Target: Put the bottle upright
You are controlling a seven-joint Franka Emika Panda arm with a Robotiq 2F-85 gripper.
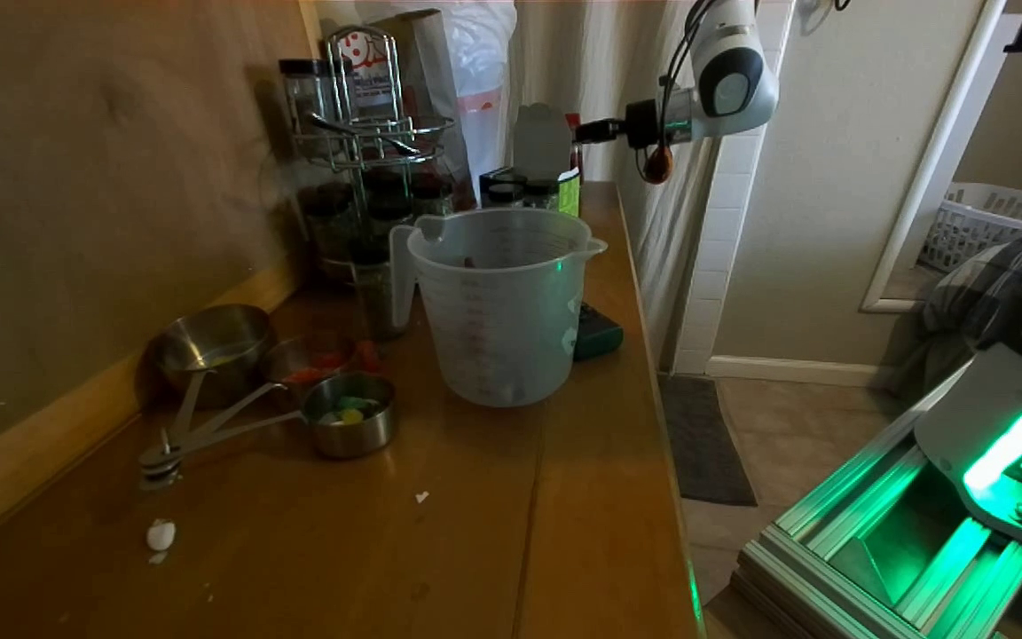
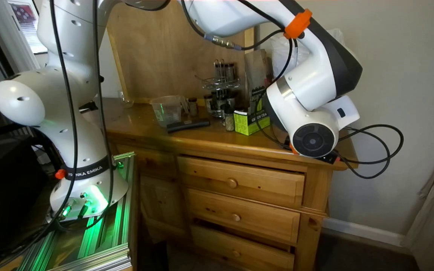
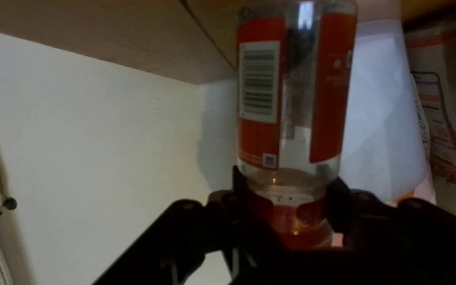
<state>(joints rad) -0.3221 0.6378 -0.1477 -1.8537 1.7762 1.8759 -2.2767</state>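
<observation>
Pinching the bottle [image 3: 297, 118], I have the fingers of my hand [image 3: 287, 194] set against both sides of its narrower part, below the wide body as the wrist view shows it. That body runs up the wrist view toward the desk [image 3: 133, 35], whose wood crosses the top edge (whether the bottle touches it, I cannot tell). Red labels [image 3: 333, 91] wrap its clear sides, and one carries a barcode [image 3: 259, 81] on white. A white bag [image 3: 382, 118] shows beside or behind the bottle, I cannot tell which, with a printed package [image 3: 445, 118] next to it; a pale wall [image 3: 113, 118] fills the opposite side.

My arm [image 2: 309, 56] stretches to the end of the desk in an exterior view, where my own wrist [image 2: 311, 139] hides my hand and the bottle. Near that wrist stand a green-tea box [image 2: 251, 124] and, past it, a wire spice rack [image 2: 220, 83] holding dark-lidded jars [image 2: 230, 73].

A translucent measuring jug [image 1: 511, 319] stands upright near the rack in both exterior views. Metal measuring cups [image 1: 351, 435], joined at their handles, lie by the wooden board [image 1: 94, 177] (I see green and yellow in one of them). A small white crumb [image 1: 161, 535] lies near their joined ends.
</observation>
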